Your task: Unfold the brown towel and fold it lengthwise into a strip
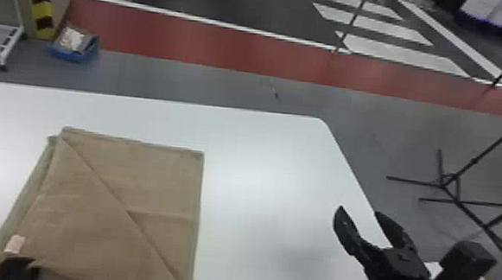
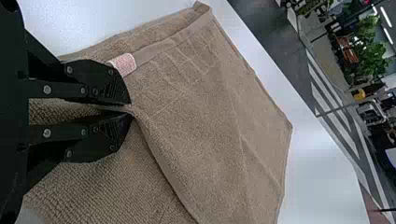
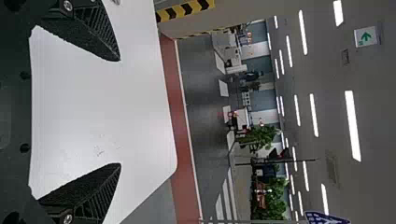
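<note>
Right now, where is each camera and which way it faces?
On the head: forward, down at towel and table; right gripper, bit of left arm show.
On left wrist: along the towel; left gripper, shut on it, shows.
On right wrist: over table, into the room; its open fingers show.
Head and left wrist views share the towel.

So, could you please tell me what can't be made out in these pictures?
- Towel, near end: cut off by head view's bottom edge.
- Pinched bit: hidden between the left fingers, left wrist view.
- Print on the label: too small, left wrist view.
- Inner layers: under the towel's top, head view.
</note>
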`<act>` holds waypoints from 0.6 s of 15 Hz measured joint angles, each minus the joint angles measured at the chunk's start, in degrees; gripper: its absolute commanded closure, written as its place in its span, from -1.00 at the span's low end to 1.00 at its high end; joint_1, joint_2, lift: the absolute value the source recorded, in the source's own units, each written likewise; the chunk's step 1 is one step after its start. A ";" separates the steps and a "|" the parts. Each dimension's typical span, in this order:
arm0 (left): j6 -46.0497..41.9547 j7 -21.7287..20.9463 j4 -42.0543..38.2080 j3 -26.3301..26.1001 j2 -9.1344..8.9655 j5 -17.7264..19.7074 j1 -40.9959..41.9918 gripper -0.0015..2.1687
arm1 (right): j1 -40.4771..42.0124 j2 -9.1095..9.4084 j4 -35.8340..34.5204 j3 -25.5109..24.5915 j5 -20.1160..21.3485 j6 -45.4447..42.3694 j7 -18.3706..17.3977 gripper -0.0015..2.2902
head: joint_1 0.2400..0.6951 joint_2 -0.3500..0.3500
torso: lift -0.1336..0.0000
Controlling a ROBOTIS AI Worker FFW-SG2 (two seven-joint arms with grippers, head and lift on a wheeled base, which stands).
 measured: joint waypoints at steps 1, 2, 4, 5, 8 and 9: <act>-0.19 0.61 -0.63 0.00 0.07 0.42 0.15 0.42 | -0.26 0.00 -0.14 0.36 0.47 0.17 0.00 -0.93 | 1.00 -0.90 | -0.81; -0.55 1.09 -1.41 -0.06 0.16 0.86 0.30 0.42 | -0.87 0.00 -0.51 0.82 1.49 0.96 -0.01 -0.93 | 1.00 -0.88 | -0.81; -1.03 1.65 -2.95 -0.52 0.38 1.32 0.57 0.42 | -2.80 0.00 -1.56 2.48 4.91 4.26 -0.01 -0.93 | 1.00 -0.84 | -0.81; -1.30 1.98 -3.82 -0.69 0.51 1.74 0.70 0.42 | -4.21 0.00 -2.01 3.73 6.83 6.77 -0.01 -0.93 | 1.00 -0.82 | -0.81; -1.68 2.04 -5.88 -0.79 1.23 2.81 0.77 0.11 | -9.58 0.00 -2.28 9.51 13.95 15.71 -0.01 -0.93 | 1.00 -0.63 | -0.81; -1.90 1.95 -5.97 -0.79 1.46 2.87 0.74 -0.08 | -11.17 0.00 -2.16 11.69 16.18 17.95 -0.01 -0.93 | 1.00 -0.58 | -0.81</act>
